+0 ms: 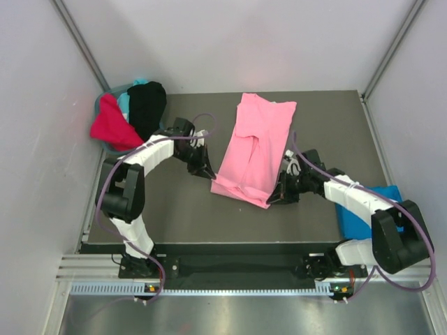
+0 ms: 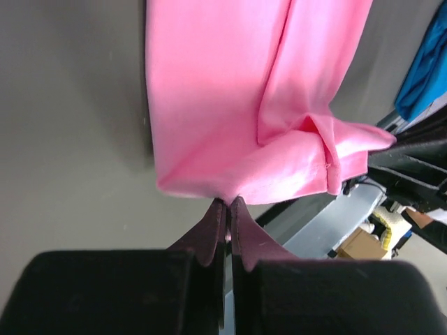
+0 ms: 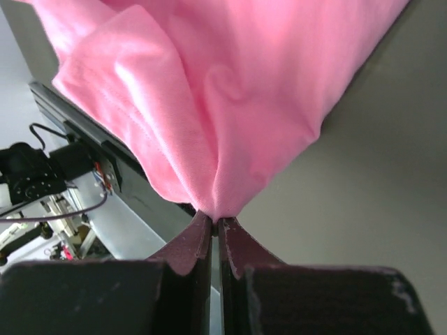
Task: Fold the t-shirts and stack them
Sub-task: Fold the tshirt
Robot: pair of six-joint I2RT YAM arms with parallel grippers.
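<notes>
A light pink t-shirt [image 1: 254, 143] lies lengthwise in the middle of the dark mat, folded into a long strip. My left gripper [image 1: 209, 174] is shut on its near left corner; the left wrist view shows the pink t-shirt [image 2: 230, 105] pinched at the fingertips [image 2: 216, 216]. At the near right corner my right gripper [image 1: 274, 198] is shut on the hem, and the pink cloth [image 3: 230, 105] bunches into its closed tips [image 3: 202, 227]. A blue t-shirt [image 1: 363, 206] lies at the right edge, partly hidden by the right arm. Red [image 1: 112, 125], teal [image 1: 126, 103] and black [image 1: 148, 105] t-shirts are heaped at the back left.
The heap sits in a basket [image 1: 100, 105] in the back left corner. White walls enclose the mat [image 1: 174, 216] on three sides. A metal rail [image 1: 230, 269] runs along the near edge by the arm bases.
</notes>
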